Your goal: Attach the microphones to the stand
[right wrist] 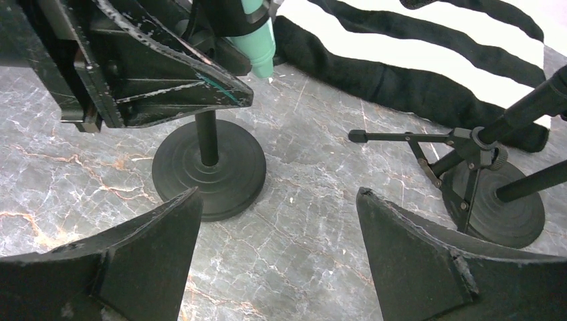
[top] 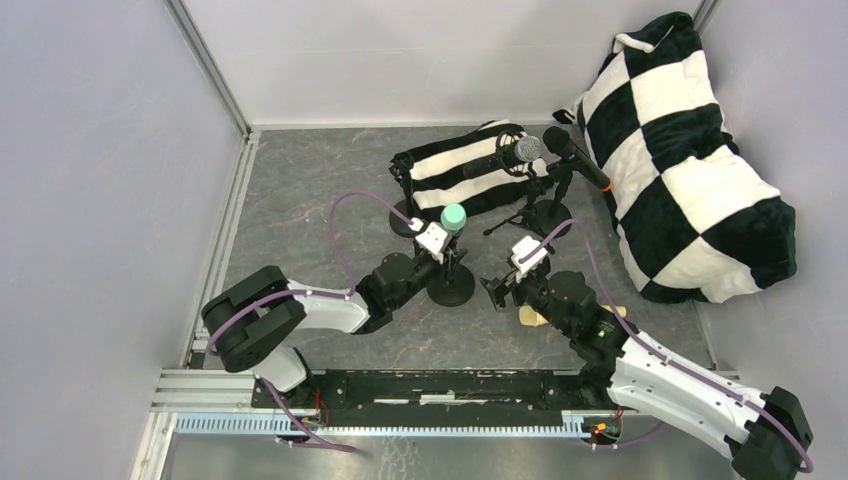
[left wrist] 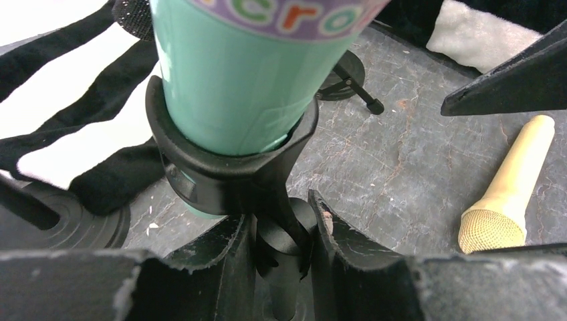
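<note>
Left wrist view: my left gripper (left wrist: pixel 281 217) clamped on stand post (left wrist: pixel 284 281) beneath seated mint green microphone (left wrist: pixel 234 73); right gripper (right wrist: pixel 279 195) open, empty. Next, likely: fetch cream-yellow microphone (left wrist: pixel 508 187), 3 o'clock.

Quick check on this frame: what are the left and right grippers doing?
Left gripper: closed on the stand post, just below the clip holding the green microphone.
Right gripper: open, holding nothing.
</note>
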Controlling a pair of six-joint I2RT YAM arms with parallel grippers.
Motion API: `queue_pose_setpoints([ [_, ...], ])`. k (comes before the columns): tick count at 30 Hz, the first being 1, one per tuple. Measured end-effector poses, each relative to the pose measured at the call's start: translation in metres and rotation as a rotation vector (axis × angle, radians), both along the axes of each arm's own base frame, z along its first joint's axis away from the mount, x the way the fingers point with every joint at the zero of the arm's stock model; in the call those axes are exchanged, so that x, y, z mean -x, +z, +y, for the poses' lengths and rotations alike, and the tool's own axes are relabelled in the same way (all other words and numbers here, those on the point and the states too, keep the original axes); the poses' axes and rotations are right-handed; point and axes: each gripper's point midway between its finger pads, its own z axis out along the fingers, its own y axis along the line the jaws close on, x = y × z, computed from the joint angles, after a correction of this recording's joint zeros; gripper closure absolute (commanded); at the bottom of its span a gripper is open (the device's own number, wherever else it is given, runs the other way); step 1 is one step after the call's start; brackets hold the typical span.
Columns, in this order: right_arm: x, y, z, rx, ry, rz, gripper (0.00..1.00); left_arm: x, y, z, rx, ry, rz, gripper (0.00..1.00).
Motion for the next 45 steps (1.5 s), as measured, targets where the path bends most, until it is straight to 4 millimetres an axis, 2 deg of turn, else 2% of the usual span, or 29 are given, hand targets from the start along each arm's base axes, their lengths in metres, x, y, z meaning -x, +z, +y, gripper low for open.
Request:
queue_pose_setpoints([
  [4, 0.001, -0.002, 0.006, -0.009, 0.022, 0.006, 0.08, 0.005, 0.0, 0.011, 0.012, 0.02, -0.003, 0.69],
  [9, 0.002, -0.005, 0.011, -0.013, 0.043, 0.016, 0.08, 0.005, 0.0, 0.015, 0.028, 0.042, 0.012, 0.49],
  [13, 0.003, -0.004, 0.014, -0.021, 0.061, 0.016, 0.08, 0.011, -0.013, 0.019, 0.011, 0.041, 0.048, 0.39],
  [18, 0.004, -0.004, 0.015, -0.025, 0.064, 0.02, 0.08, 0.014, -0.02, 0.022, 0.001, 0.041, 0.062, 0.3],
  [20, 0.004, -0.005, 0.015, -0.033, 0.061, 0.025, 0.08, 0.016, -0.021, 0.022, -0.006, 0.039, 0.068, 0.19],
  [21, 0.004, -0.006, 0.015, -0.037, 0.061, 0.027, 0.07, 0.018, -0.022, 0.023, -0.012, 0.036, 0.071, 0.17],
  [27, 0.009, -0.02, 0.018, -0.061, 0.077, 0.058, 0.08, 0.035, -0.017, 0.034, 0.003, 0.023, 0.095, 0.13],
  [34, 0.008, -0.027, 0.031, -0.117, 0.084, 0.11, 0.18, 0.055, -0.016, 0.071, 0.055, 0.083, 0.172, 0.13],
  [40, 0.008, -0.032, 0.05, -0.158, 0.092, 0.129, 0.18, 0.056, -0.016, 0.102, 0.08, 0.212, 0.235, 0.12],
  [45, 0.012, -0.043, 0.066, -0.147, 0.088, 0.131, 0.2, 0.055, -0.014, 0.119, 0.08, 0.283, 0.244, 0.1],
])
